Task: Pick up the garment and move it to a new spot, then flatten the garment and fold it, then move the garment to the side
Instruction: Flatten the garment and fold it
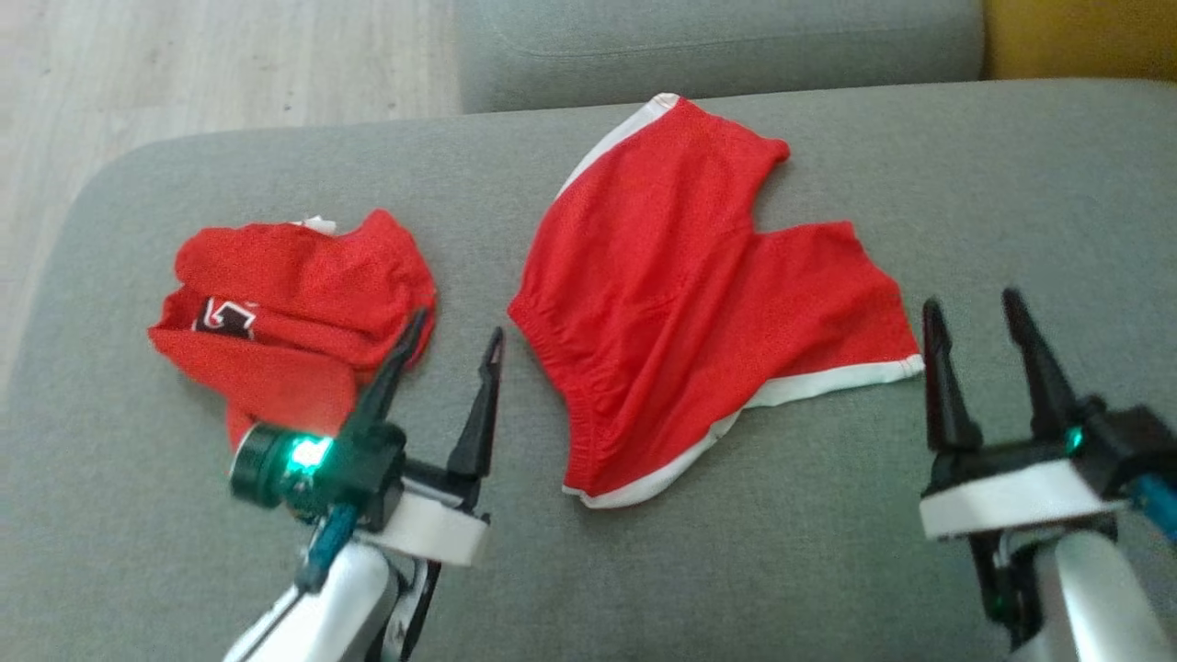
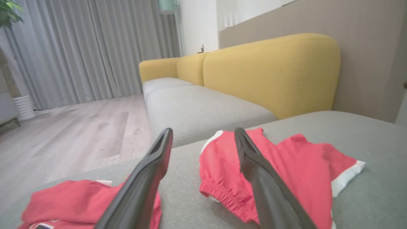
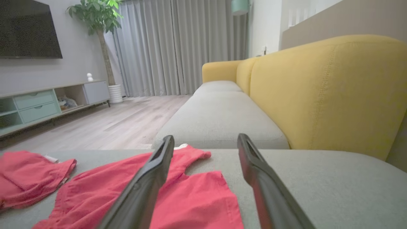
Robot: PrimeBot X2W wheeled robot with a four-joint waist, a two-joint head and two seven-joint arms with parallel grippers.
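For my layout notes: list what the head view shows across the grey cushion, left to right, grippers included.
From the left: bunched red garment with a black-and-white logo patch → left gripper, fingers apart → spread red shorts with white trim → right gripper, fingers apart.

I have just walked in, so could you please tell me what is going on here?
The robot faces red shorts spread out on a grey sofa cushion. Both its left hand and right hand are open and hold nothing. A second, crumpled red garment lies to the robot's left.
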